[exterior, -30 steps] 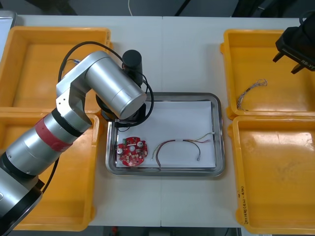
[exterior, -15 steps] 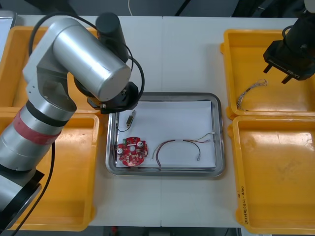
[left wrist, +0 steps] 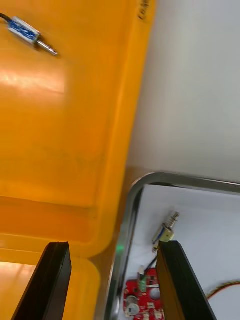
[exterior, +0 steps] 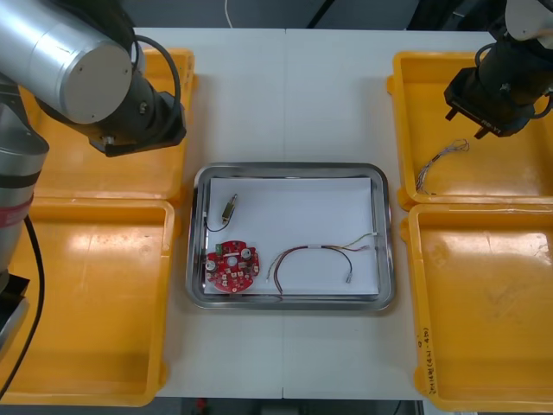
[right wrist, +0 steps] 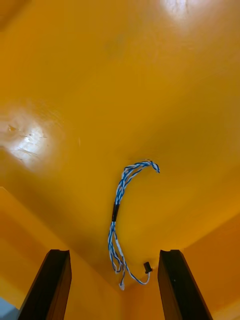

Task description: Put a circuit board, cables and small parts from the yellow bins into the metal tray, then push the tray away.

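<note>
Yellow, glossy plastic forms four rectangular bins, two at each side of the light table point(exterior: 285, 95). In the far left bin point(exterior: 78, 173) lies one small metal part point(left wrist: 29, 33), a short cylinder with a thin pin at one end. The near left bin point(exterior: 95, 294) sits just in front of it. The left gripper point(left wrist: 115, 285) hangs over the far left bin's inner wall, just beside a rounded corner of the tray. Its black fingers stand apart with nothing between them.

Between the bins sits one shiny metal tray point(exterior: 386, 233), lined white inside, and it holds three things. A second small metal part point(exterior: 229, 207), cylindrical with a thin black lead, lies near the tray's far left corner. One round red circuit board point(exterior: 231, 266) lies just nearer than it. One red and yellow cable point(exterior: 315, 253) curves in an arch to the board's right.

In the far right bin point(exterior: 510, 164), a single twisted blue and white cable point(exterior: 441, 160) lies hooked on the smooth floor. The right gripper point(exterior: 467, 121) hangs above it, fingers spread wide and clear of the cable. The near right bin point(exterior: 484, 303) sits in front.
</note>
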Action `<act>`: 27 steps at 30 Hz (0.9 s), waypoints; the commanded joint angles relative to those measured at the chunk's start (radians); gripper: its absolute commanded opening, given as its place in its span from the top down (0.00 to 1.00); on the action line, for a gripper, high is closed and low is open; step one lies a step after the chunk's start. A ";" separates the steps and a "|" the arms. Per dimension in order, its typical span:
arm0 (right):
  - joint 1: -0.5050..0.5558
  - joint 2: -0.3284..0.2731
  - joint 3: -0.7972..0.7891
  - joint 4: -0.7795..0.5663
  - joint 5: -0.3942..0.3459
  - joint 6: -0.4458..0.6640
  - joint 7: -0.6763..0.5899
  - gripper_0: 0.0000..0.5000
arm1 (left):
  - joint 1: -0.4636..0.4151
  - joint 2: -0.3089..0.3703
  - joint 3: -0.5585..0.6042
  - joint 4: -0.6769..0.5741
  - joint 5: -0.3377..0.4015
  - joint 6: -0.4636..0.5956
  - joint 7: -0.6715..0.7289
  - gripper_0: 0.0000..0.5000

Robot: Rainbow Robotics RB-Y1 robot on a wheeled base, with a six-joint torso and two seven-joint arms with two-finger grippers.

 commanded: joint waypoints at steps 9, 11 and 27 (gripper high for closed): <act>-0.050 0.021 -0.039 0.095 -0.010 -0.090 -0.082 0.00 | -0.104 0.093 0.104 0.248 -0.016 0.008 -0.091 0.00; -0.050 0.022 -0.041 0.107 -0.012 -0.099 -0.089 0.00 | -0.119 0.093 0.109 0.288 -0.024 0.008 -0.101 0.00; -0.010 0.051 -0.042 0.118 -0.035 -0.151 -0.149 0.00 | -0.263 0.085 0.124 0.660 -0.045 -0.240 -0.128 0.00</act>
